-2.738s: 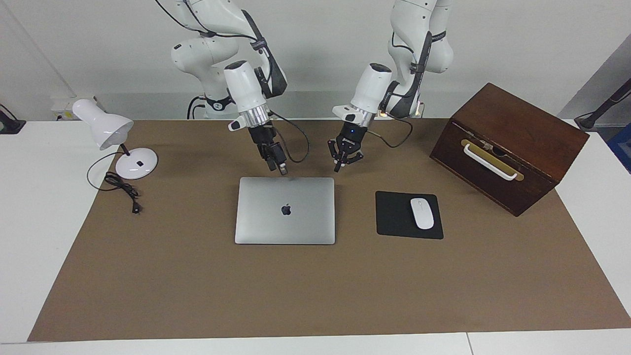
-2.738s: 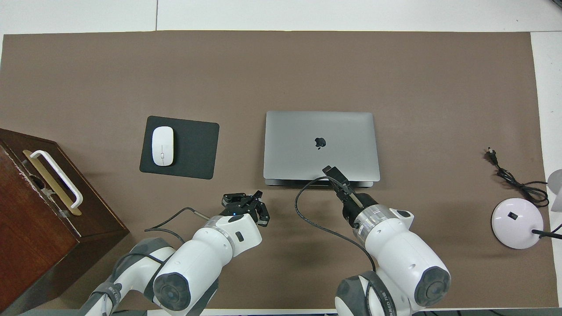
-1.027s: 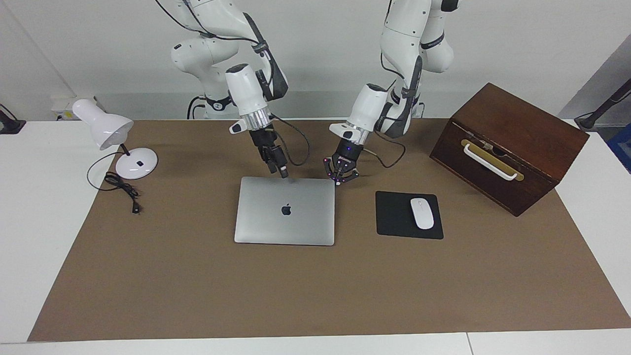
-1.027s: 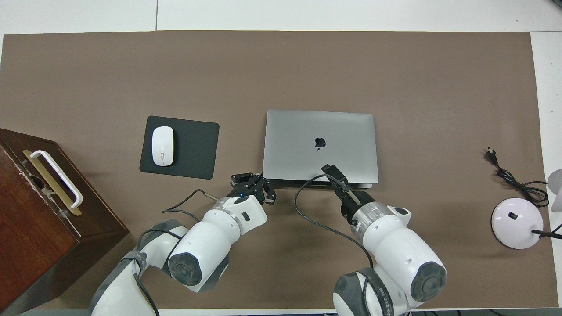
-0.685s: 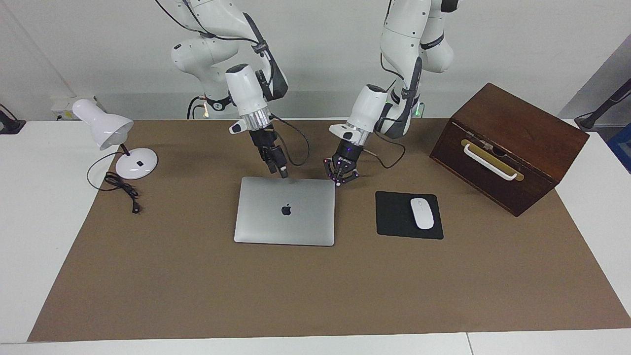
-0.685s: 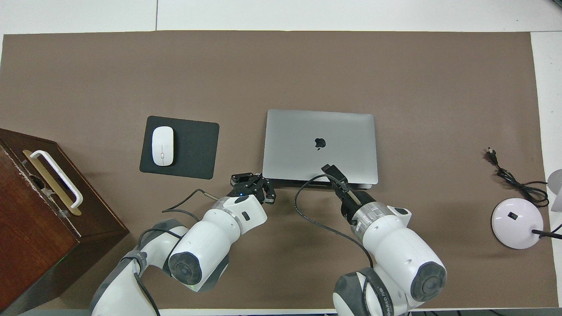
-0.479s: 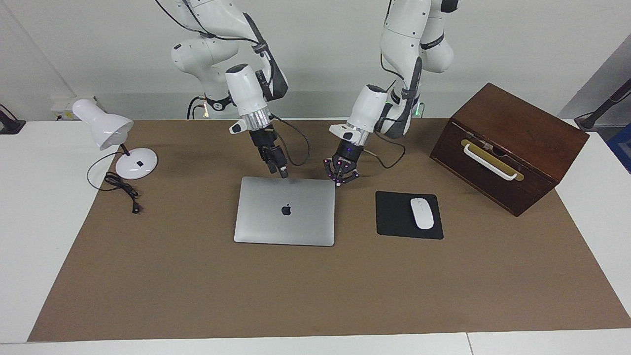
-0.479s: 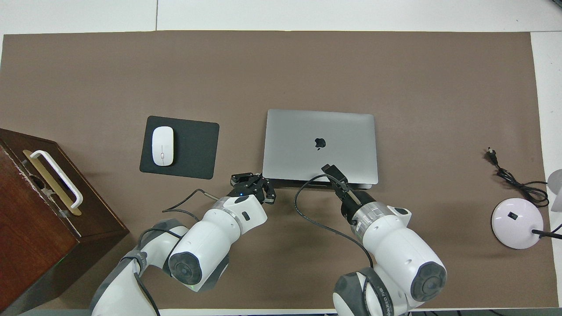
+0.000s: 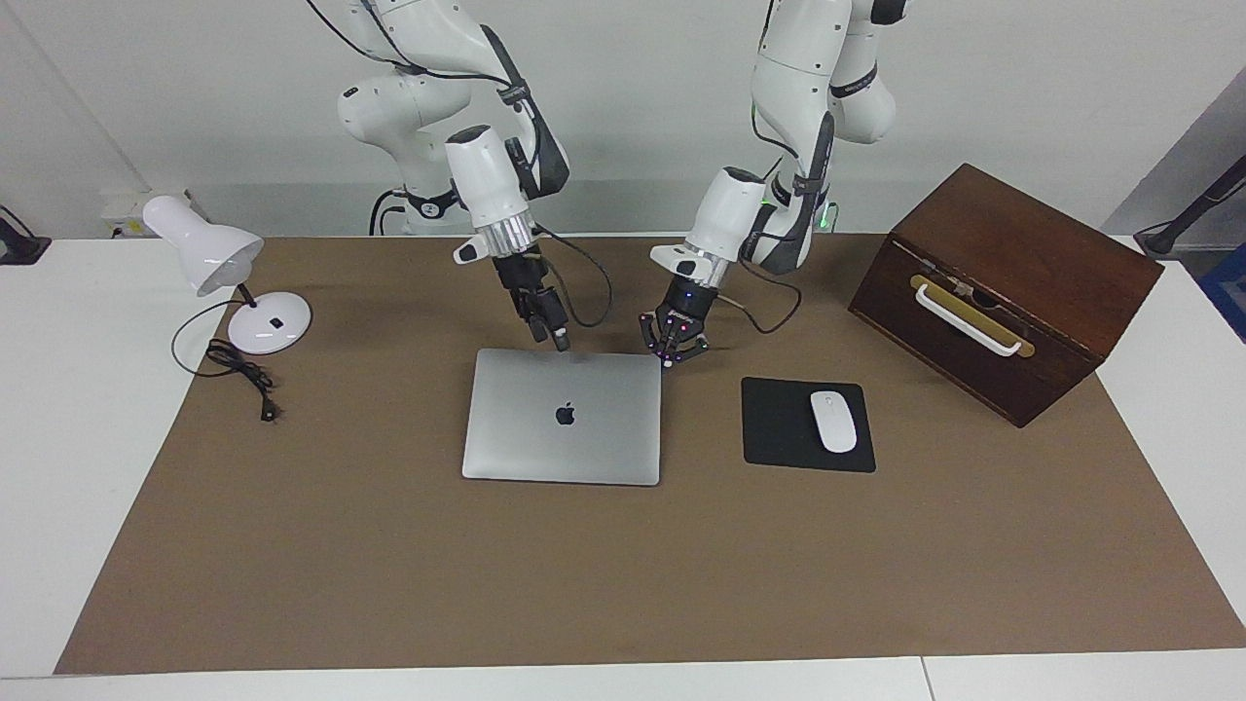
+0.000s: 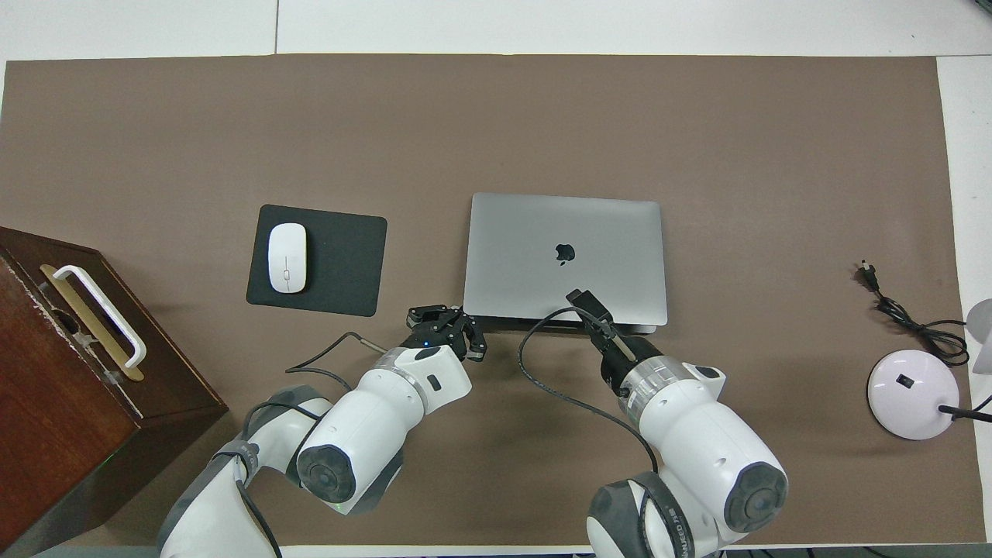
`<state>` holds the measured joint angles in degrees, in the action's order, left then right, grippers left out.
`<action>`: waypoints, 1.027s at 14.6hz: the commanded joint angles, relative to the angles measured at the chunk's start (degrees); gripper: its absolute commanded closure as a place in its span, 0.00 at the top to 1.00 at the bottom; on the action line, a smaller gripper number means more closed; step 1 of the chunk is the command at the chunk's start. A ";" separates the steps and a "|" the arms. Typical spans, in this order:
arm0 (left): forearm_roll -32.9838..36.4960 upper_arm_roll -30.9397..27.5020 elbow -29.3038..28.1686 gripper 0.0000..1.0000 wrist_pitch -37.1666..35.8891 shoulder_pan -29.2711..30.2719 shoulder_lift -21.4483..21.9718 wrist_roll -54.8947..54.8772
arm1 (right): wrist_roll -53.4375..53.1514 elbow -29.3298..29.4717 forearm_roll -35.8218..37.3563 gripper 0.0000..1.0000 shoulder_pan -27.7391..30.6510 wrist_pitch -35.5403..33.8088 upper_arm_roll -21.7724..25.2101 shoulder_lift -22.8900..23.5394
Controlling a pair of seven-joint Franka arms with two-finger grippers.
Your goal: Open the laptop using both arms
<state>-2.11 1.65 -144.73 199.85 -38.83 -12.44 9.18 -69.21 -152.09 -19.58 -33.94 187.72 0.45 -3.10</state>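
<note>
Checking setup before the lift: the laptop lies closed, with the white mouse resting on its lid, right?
Not quite. The laptop lies slightly open, and the white mouse rests on the black mouse pad beside it, toward the left arm's end, not on its lid. The facing view shows this.

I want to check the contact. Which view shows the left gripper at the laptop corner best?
The facing view: the left gripper shows from the side, low beside the laptop corner nearest the robots. In the overhead view, the arm's own wrist partly hides it, and height cannot be read.
</note>
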 commanded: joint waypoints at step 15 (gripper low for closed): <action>1.41 0.10 -0.99 0.00 0.80 0.86 0.58 -1.10 | -0.57 0.57 -1.34 1.00 -0.33 1.24 -0.27 0.73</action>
<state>-1.69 1.66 -145.83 200.23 -38.64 -11.79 8.86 -69.21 -152.02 -19.58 -34.06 187.72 0.43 -3.10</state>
